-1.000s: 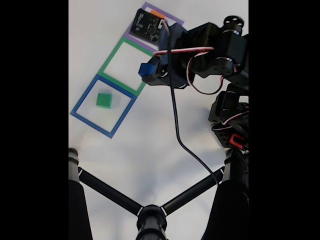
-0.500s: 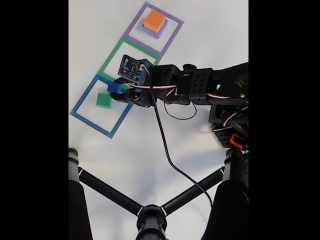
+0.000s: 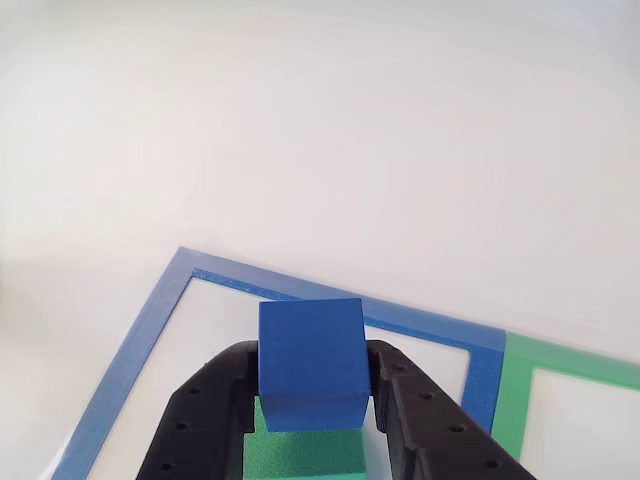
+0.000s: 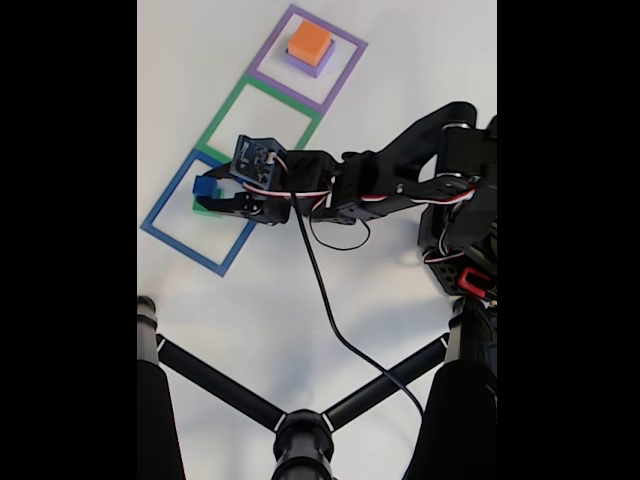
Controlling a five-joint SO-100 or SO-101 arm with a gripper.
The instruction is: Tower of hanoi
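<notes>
Over the blue square [image 4: 205, 215], tool [image 4: 207, 194] (moved from beside it) pinching blue cube [image 3: 311, 365], above green cube [image 3: 303, 455]

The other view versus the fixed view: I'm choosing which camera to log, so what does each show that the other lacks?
Other view alone: a close look at the blue cube pinched between the black fingers, sitting right above the green cube, with no clear gap between them.

Fixed view alone: the whole arm, the orange cube on a purple block in the purple square, the tripod and the cable.

Both: the gripper, blue cube, green cube, blue square and green square.
</notes>
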